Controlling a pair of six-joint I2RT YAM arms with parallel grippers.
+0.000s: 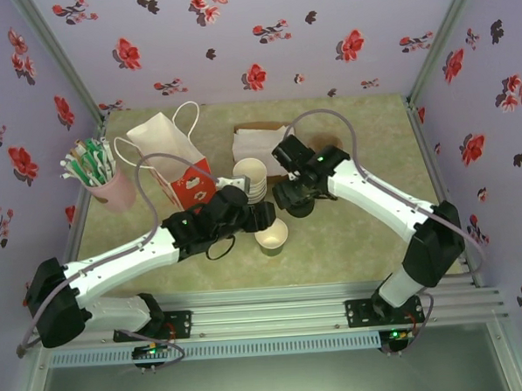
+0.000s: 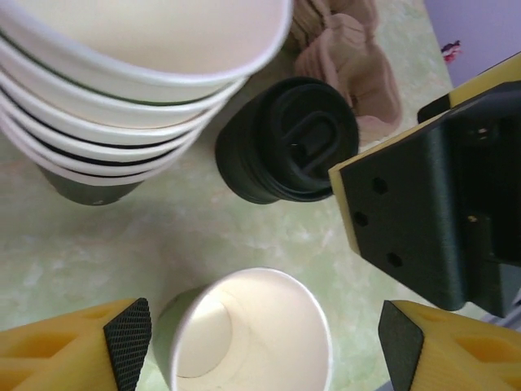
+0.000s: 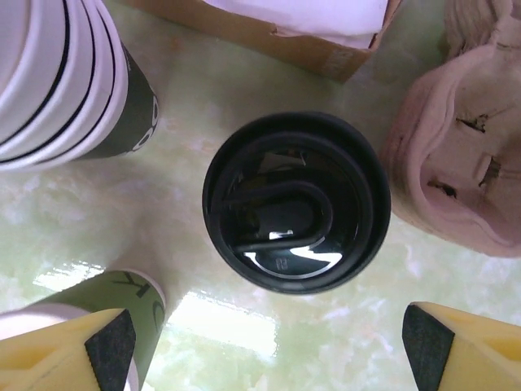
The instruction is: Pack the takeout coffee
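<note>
Left gripper (image 2: 262,346) stands open and holds nothing, its yellow fingers (image 2: 65,346) on both sides of the small dark-walled paper cup with cream inside (image 2: 252,334), which stands unlidded on the green table (image 2: 163,236). Right gripper (image 3: 269,350) hangs open and empty over the stack of round black plastic lids (image 3: 297,212).

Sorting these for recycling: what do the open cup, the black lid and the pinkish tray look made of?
The open cup looks like paper: matte cream inside, thin rolled rim. The black lid looks like moulded plastic: glossy, with sharp highlights on its raised ridge. The pinkish tray is probably moulded paper pulp: dull, rough, with ragged cut slots.
</note>
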